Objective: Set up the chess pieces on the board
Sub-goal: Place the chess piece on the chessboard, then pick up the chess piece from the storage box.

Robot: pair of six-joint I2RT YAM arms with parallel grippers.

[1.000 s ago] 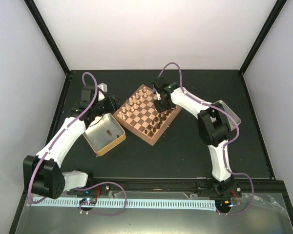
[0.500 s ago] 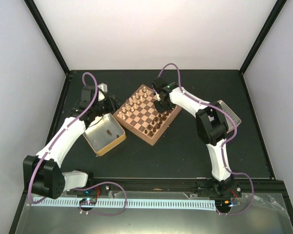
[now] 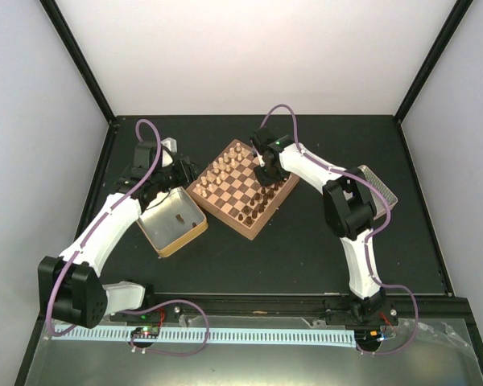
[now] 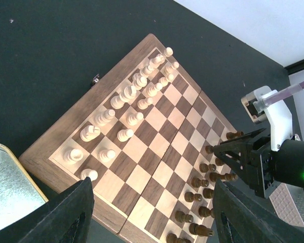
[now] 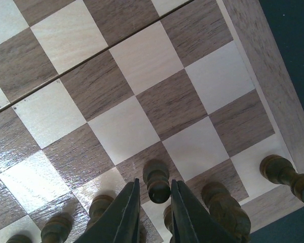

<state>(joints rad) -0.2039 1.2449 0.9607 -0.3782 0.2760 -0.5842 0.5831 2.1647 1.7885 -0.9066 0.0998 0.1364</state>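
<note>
The board (image 3: 240, 173) lies turned like a diamond at mid-table. Dark brown chess pieces (image 4: 201, 181) stand in rows along its right edge, pale ones (image 4: 136, 97) along its left. My right gripper (image 5: 153, 186) hangs low over that dark side (image 3: 267, 178). Its jaws are slightly parted around a dark pawn (image 5: 157, 181) that stands upright on a dark square, with a thin gap showing on the pawn's left. Further dark pieces (image 5: 279, 172) stand close by. My left gripper (image 4: 154, 223) is open wide and empty above the board's left corner (image 3: 174, 172).
A shallow metal tray (image 3: 195, 227) sits left of the board under my left arm, with two small dark pieces (image 3: 179, 217) in it. A second tray (image 3: 380, 183) lies right of the board, partly behind my right arm. The board's thick rim (image 5: 263, 66) runs beside the right gripper.
The right gripper's jaws have parted a little from the dark pawn, which stays standing on its square. The left arm has not moved.
</note>
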